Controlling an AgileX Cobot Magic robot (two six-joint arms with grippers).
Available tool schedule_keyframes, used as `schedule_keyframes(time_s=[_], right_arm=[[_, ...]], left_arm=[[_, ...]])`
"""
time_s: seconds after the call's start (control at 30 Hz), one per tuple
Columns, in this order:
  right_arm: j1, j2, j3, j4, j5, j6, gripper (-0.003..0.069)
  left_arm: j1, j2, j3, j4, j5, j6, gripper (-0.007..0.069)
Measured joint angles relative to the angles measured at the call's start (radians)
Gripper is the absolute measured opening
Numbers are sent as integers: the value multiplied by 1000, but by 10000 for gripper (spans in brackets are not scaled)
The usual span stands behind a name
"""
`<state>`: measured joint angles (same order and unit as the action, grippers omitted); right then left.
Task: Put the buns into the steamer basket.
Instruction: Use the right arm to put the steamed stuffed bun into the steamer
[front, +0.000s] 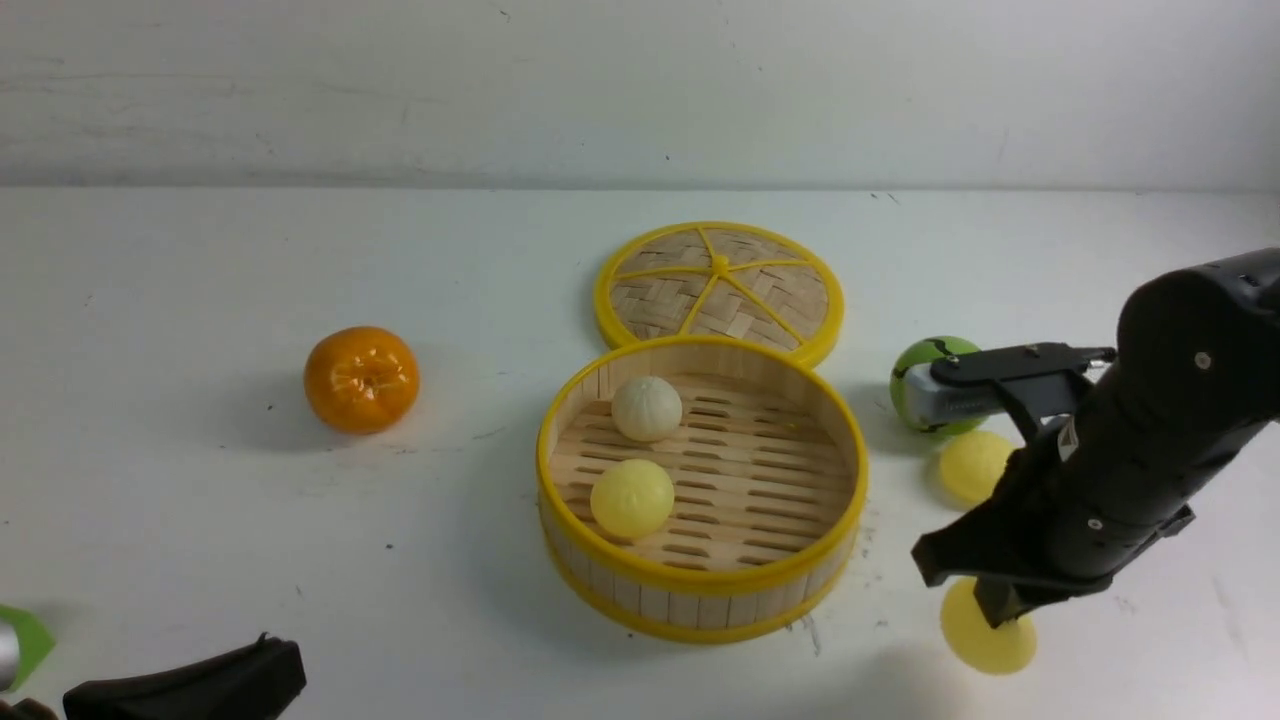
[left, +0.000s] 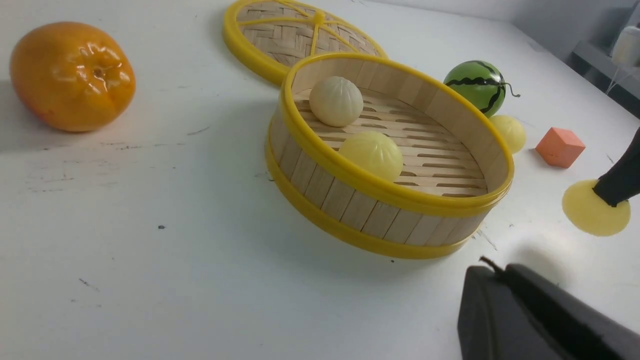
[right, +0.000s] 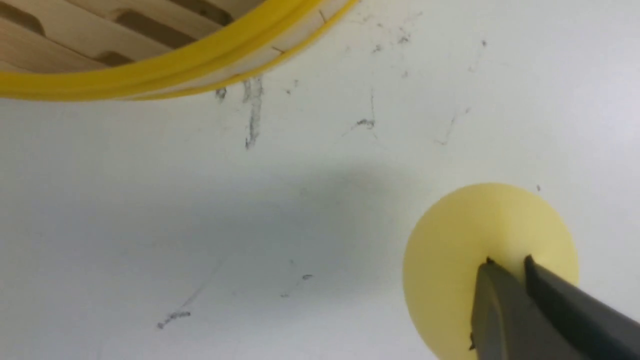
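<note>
Buns, where do they sit right now? (operator)

Two of them lie on the slatted floor of your steamer basket (front: 700, 590). The off-white bun (front: 647, 408) is toward the far wall and the pale yellow bun (front: 631, 498) is nearer you, both in the basket's left half, close together but not touching. The other two are out of the basket, on your right of it, one on the table and one in the air. The third bun (front: 972, 465) sits just beside the watermelon ball (front: 925, 385). The fourth bun (front: 1000, 650) hangs from your right gripper nearer you, apart from the basket. (spotter)

And my grippers? (operator)

Your right gripper (front: 995, 612) holds the fourth bun up off the table, its jaws drawn together with only a sliver between the tips, which pinch the bun's top. You can tell from the wrist views that they pinch some of it. Your left gripper (left: 492, 270) is clenched on nothing, low at your near left. The lid (front: 718, 290) lies flat right behind the basket, and the orange (front: 361, 379) stands alone on your left. (spotter)
</note>
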<state>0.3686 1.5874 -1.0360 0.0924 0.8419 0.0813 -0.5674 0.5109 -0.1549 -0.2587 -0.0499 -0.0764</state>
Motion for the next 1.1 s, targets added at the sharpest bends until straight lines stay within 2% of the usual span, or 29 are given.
schedule_keyframes(time_s=[0.17, 0.43, 0.67, 0.83, 0.93, 1.0, 1.1], right_arm=[[0, -31, -38, 34, 32, -20, 1], [9, 89, -355, 188, 38, -170, 6], [47, 371, -648, 150, 53, -182, 8], [49, 522, -781, 75, 55, -123, 22], [49, 555, -801, 60, 54, -96, 43], [49, 577, -802, 55, 46, -87, 91], [49, 586, -810, 55, 41, -73, 206]], left_arm=[[0, 0, 0, 0, 0, 0, 23], [0, 0, 0, 0, 0, 0, 34], [0, 0, 0, 0, 0, 0, 39], [0, 0, 0, 0, 0, 0, 42], [0, 0, 0, 0, 0, 0, 46], [0, 0, 0, 0, 0, 0, 48], [0, 0, 0, 0, 0, 0, 53]])
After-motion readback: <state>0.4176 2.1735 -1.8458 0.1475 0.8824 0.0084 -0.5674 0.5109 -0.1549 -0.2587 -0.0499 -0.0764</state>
